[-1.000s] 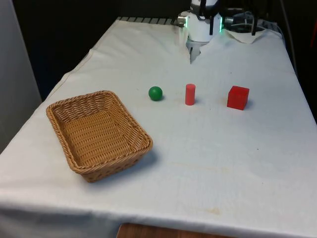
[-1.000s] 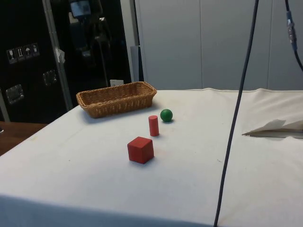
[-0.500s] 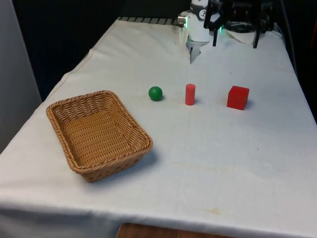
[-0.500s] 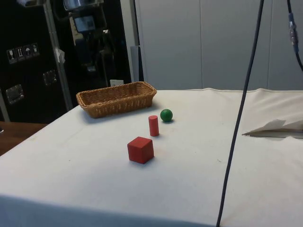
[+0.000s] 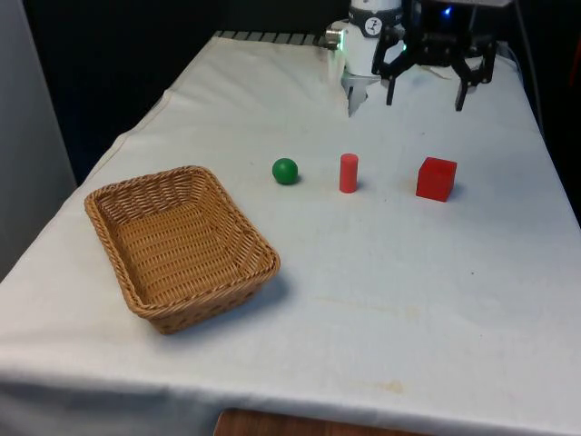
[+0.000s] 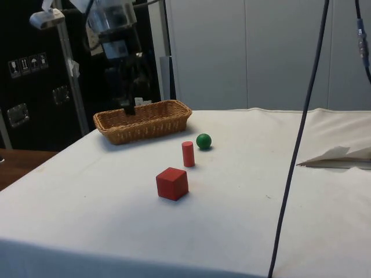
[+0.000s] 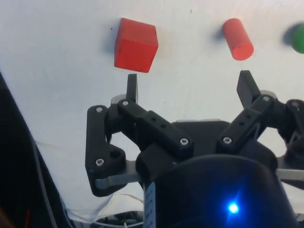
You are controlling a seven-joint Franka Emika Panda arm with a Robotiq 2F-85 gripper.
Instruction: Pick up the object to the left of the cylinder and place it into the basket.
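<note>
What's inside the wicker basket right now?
Nothing: the basket shows bare woven floor in the front view. From the side, its near wall covers the inside. The green ball, red cylinder and red cube sit on the cloth; the gripper hangs open above.

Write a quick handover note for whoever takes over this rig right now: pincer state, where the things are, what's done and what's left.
Pincer: open, empty, raised above the table's far end, behind the red cube.
Green ball: on the cloth, at the front view's left of the red cylinder, not touching it.
Basket: empty, further to the front view's left, nearer the camera.
Done: nothing picked up yet.
Left: move over the red cube, grasp it, put it in the basket.
</note>
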